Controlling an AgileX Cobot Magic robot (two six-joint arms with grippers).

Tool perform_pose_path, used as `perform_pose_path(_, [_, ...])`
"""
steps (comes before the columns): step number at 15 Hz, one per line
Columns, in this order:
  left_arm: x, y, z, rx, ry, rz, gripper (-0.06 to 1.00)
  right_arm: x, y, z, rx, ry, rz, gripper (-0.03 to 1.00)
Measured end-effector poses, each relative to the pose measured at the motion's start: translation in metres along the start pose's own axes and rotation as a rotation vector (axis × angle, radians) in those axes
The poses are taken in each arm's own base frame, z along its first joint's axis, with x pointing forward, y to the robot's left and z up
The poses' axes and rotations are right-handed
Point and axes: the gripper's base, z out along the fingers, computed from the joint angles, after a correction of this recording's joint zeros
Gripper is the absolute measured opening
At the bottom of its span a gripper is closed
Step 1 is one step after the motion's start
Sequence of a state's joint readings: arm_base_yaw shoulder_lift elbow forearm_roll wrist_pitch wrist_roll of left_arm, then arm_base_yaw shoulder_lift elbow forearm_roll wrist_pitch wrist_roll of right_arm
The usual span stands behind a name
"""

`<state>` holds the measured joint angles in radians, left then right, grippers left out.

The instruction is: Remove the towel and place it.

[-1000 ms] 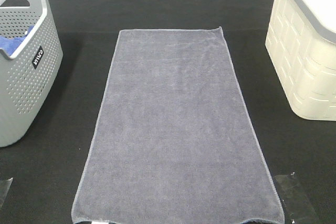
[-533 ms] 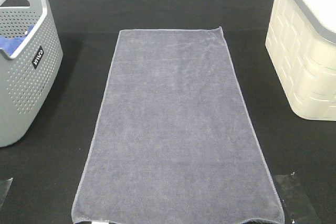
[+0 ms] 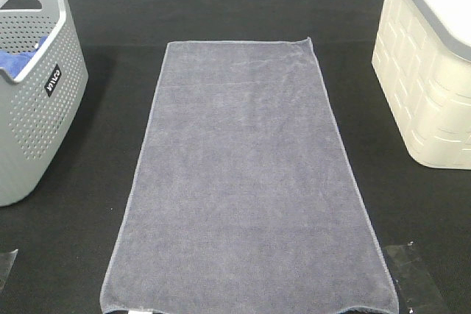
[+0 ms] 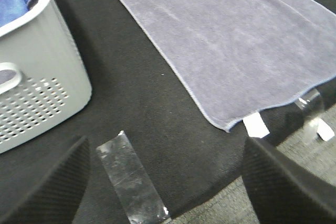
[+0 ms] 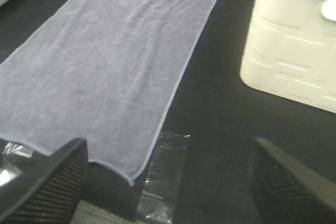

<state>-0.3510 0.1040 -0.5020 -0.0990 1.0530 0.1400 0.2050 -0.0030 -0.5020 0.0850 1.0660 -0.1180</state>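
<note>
One towel (image 3: pixel 246 182) is lying flat and spread out in the middle of the black table (image 3: pixel 221 5), with its long sides running from the near edge toward the far side. It is grey-blue with a thin stitched hem all around, and one far corner is curling up a little. Nothing is touching or holding it. A grey basket (image 3: pixel 33 108) full of small holes is sitting on the left, well apart from the towel, and a bright blue cloth (image 3: pixel 18 60) is peeking out over its rim. A cream bin (image 3: pixel 427 86) with a grey rim is sitting on the right, also apart from the towel. Two strips of clear tape are sticking to the table near the towel's close corners, a left tape (image 4: pixel 131 182) and a right tape (image 5: pixel 165 174). Small white tabs (image 4: pixel 255 126) are showing just under the towel's near edge in the left wrist view. The left gripper (image 4: pixel 168 182) is hanging wide open above the table near the left tape, with its two dark fingers (image 4: pixel 50 190) far apart and nothing between them. The right gripper (image 5: pixel 168 182) is also wide open and holding nothing, hanging over the right tape just beside the towel's near right corner. Neither gripper is showing up in the high view. The towel is lying between the basket and the bin, closer to the middle than to either one
</note>
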Motion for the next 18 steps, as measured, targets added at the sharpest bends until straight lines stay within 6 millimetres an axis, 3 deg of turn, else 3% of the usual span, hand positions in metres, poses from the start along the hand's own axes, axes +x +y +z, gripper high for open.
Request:
perform_pose_path(4, [0.004, -0.001, -0.008, -0.192, -0.062, -0.101, 0.75, -0.001, 0.002, 0.001, 0.126, 0.004, 0.083, 0.78])
perform_pose_path(9, [0.006, -0.003, -0.011, -0.340, -0.094, -0.173, 0.75, -0.001, 0.003, 0.001, 0.152, 0.003, 0.107, 0.78])
perform_pose_path(18, [0.006, -0.003, -0.011, -0.355, -0.093, -0.181, 0.75, -0.001, 0.003, 0.001, 0.152, 0.003, 0.107, 0.78])
